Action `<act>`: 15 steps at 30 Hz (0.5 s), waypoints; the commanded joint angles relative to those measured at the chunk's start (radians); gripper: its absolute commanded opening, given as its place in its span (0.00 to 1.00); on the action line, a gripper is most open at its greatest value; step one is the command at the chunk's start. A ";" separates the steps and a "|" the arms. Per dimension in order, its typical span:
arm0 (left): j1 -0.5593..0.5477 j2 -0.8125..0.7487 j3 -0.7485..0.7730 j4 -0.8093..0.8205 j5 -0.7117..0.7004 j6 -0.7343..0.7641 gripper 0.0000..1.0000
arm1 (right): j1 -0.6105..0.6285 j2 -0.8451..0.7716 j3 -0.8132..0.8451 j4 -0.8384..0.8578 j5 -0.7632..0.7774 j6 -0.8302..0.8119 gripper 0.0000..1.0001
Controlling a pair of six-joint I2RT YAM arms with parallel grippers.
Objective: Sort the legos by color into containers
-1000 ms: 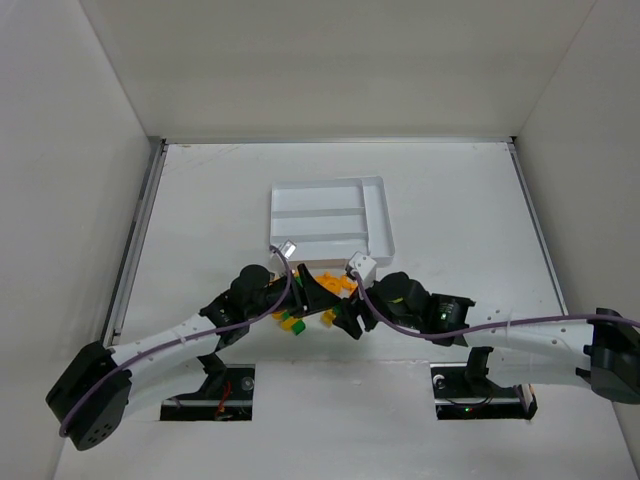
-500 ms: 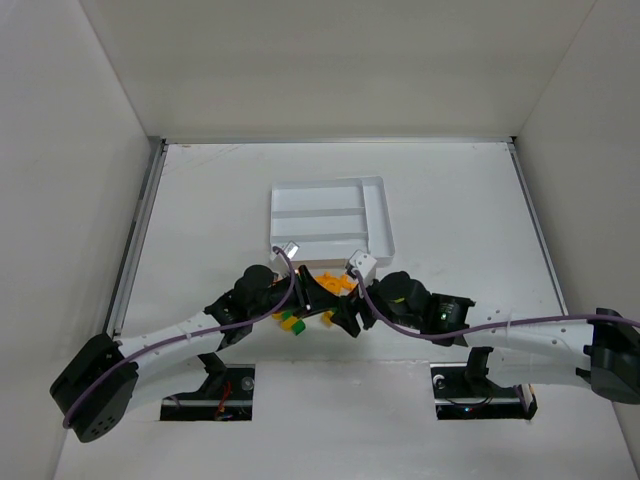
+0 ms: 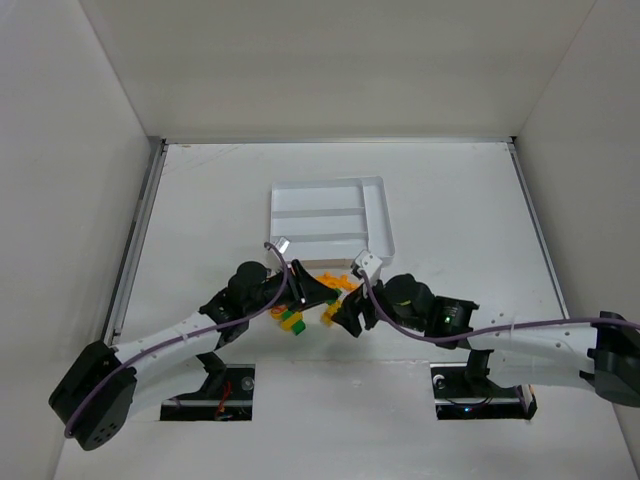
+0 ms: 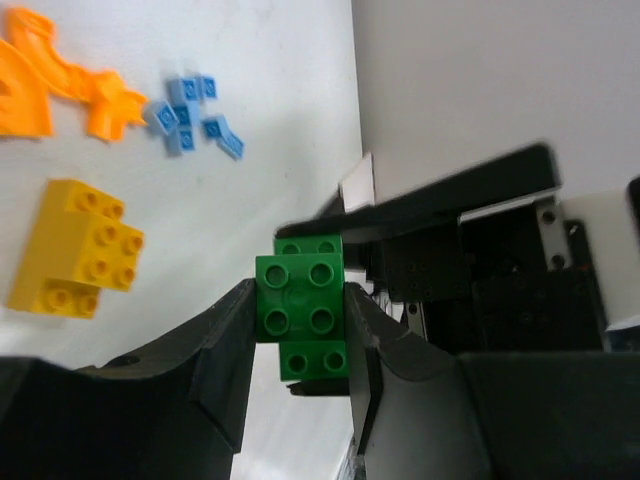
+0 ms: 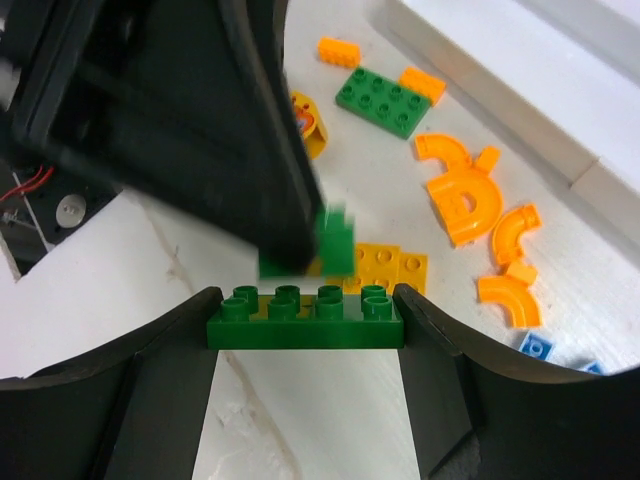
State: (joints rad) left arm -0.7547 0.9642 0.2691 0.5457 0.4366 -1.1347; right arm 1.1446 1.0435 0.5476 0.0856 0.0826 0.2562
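Left gripper (image 4: 300,325) pinched a small green brick (image 4: 303,315) by its sides, fingers narrowed onto it, studs facing the wrist camera, brick lifted off the table (image 3: 200,220)

Right gripper (image 5: 305,322) was spread wide but clamped on a long green brick (image 5: 305,320), one finger on each short end, studs up

Both grippers sat close together over the loose pile at the near side of the tray (image 3: 325,183), the left gripper's brick just beyond the right one's in the right wrist view

Tray: one white piece, three long sections plus a narrow side section on the right; top view showed only bare white floor in all of them

Loose on the table: a yellow brick (image 4: 75,250), orange curved pieces (image 5: 465,195), a cluster of pale blue plates (image 4: 195,115), a flat green brick (image 5: 390,100) near the tray wall, with a small orange brick (image 5: 338,50) beside it
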 commanded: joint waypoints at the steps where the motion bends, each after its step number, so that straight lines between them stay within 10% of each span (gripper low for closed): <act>1: 0.074 -0.030 -0.008 -0.021 -0.041 0.047 0.14 | -0.003 -0.043 -0.029 -0.004 0.011 0.035 0.53; 15: 0.163 -0.067 0.008 -0.096 -0.055 0.107 0.13 | -0.139 -0.050 0.021 -0.007 0.189 0.019 0.51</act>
State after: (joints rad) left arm -0.5972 0.9249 0.2687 0.4427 0.3935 -1.0645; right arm 1.0843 1.0149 0.5098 0.0490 0.1631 0.2852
